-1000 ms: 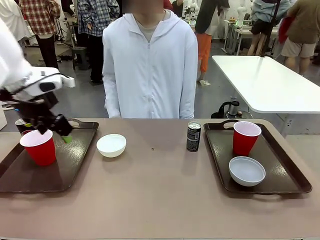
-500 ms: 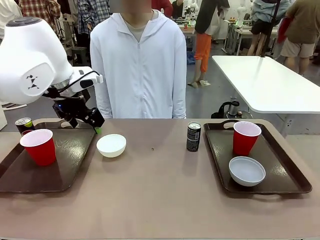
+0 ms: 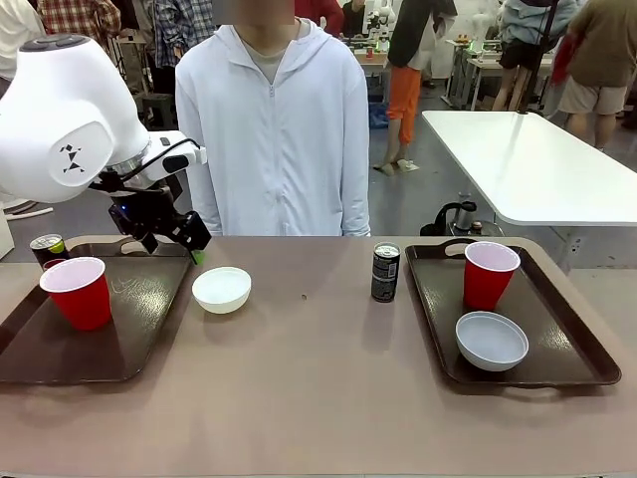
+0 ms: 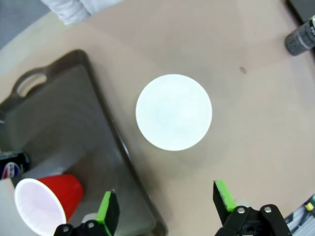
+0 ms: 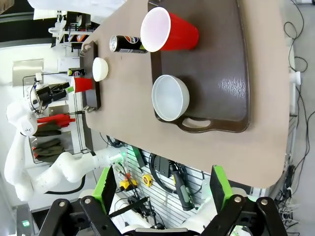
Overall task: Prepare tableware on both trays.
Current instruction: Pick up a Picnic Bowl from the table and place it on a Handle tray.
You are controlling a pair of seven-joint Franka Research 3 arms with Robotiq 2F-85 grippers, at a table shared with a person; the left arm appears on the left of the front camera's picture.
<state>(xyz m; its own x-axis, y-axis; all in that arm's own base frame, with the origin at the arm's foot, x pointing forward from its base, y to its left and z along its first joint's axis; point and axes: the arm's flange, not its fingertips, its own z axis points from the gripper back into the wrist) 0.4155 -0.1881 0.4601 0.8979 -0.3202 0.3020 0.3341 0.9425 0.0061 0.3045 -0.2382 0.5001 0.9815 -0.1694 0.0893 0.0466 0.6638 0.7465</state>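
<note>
My left gripper (image 3: pixel 187 247) hangs open and empty over the far right corner of the left tray (image 3: pixel 129 344), just left of a white bowl (image 3: pixel 221 289) on the bare table. In the left wrist view this bowl (image 4: pixel 173 112) lies ahead of the open gripper (image 4: pixel 166 209), beside the tray (image 4: pixel 64 123). A red cup (image 3: pixel 77 292) and a dark can (image 3: pixel 46 248) stand on the left tray. The right tray (image 3: pixel 577 349) holds a red cup (image 3: pixel 488 274) and a white bowl (image 3: pixel 492 340). A second can (image 3: pixel 385 272) stands on the table beside it. My right gripper (image 5: pixel 162 189) is open, high up, off to the side of the right tray (image 5: pixel 221 73).
A person in a white hooded jacket (image 3: pixel 269 129) stands at the far edge of the table, hands out of sight. The tabletop (image 3: pixel 318 398) is a plain brown surface. A white table (image 3: pixel 537 164) stands behind on the right.
My left gripper has left the red cup on the left tray and swung right toward the white bowl. In the last half second it barely moved.
</note>
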